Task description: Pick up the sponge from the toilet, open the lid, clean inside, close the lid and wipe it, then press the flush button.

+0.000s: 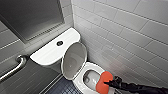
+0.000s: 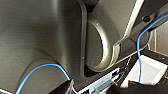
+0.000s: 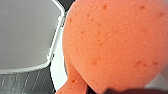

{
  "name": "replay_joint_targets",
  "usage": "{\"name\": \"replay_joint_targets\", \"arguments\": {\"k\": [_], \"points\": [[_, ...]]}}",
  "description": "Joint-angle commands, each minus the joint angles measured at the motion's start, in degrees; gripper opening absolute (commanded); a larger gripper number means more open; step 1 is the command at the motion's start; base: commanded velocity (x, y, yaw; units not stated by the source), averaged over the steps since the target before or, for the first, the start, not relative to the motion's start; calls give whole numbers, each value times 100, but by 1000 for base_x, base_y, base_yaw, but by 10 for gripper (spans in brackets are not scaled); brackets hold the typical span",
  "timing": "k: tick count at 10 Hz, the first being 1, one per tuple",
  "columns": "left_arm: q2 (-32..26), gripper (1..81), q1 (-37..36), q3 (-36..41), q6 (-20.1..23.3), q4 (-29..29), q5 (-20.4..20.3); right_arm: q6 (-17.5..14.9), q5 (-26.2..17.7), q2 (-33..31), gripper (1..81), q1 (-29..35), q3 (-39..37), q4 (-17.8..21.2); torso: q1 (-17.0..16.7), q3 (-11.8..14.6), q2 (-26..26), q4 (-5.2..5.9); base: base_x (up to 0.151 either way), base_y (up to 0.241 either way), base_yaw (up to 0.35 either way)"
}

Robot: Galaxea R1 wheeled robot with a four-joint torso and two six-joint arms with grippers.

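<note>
The white toilet (image 1: pixel 82 82) stands against the tiled wall with its lid (image 1: pixel 73 61) raised upright, greyish underside facing me. The bowl's inside (image 1: pixel 90 77) lies open below. My right gripper (image 1: pixel 110 83) comes in from the lower right, shut on the orange-red sponge (image 1: pixel 104 81), which hangs over the bowl's right rim. Up close, the sponge (image 3: pixel 112 42) looms large in the right wrist view, next to the toilet's white edge (image 3: pixel 56 40). The round dark flush button (image 1: pixel 59 43) sits in the middle of the white tank top (image 1: pixel 53 50).
A metal grab bar (image 1: pixel 13 68) runs along the wall at the left. White tiled wall (image 1: pixel 125 32) stands close to the toilet's right. Dark floor tiles (image 1: pixel 60 87) lie in front. The left wrist view holds grey robot body parts and a blue cable (image 2: pixel 42 68).
</note>
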Motion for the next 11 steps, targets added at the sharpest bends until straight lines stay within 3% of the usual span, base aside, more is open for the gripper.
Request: {"name": "replay_joint_targets", "arguments": {"k": [1,3,4,6,7,8,9,11], "points": [[87,811,202,22,20,72,291,13,-314,227,10,886,-219,175,0,0,0,0,0,0,0],[87,811,202,22,20,63,291,13,-315,431,10,948,-317,149,0,0,0,559,0,0,0],[87,811,202,22,20,72,291,13,-315,510,10,984,-396,131,0,0,0,600,0,0,0],[87,811,202,22,20,72,291,13,-324,614,10,1063,-431,157,0,0,0,866,0,0,0],[87,811,202,22,20,72,291,13,-324,685,10,1106,-423,167,0,0,0,531,0,0,0],[87,811,202,22,20,72,291,13,-332,755,10,1177,-387,175,0,0,0,692,0,0,0],[87,811,202,22,20,63,291,13,-402,929,10,1169,-421,192,0,0,0,786,0,0,0],[87,811,202,22,20,63,291,169,-394,1378,10,1019,-754,357,0,0,0,799,0,0,0]]}}
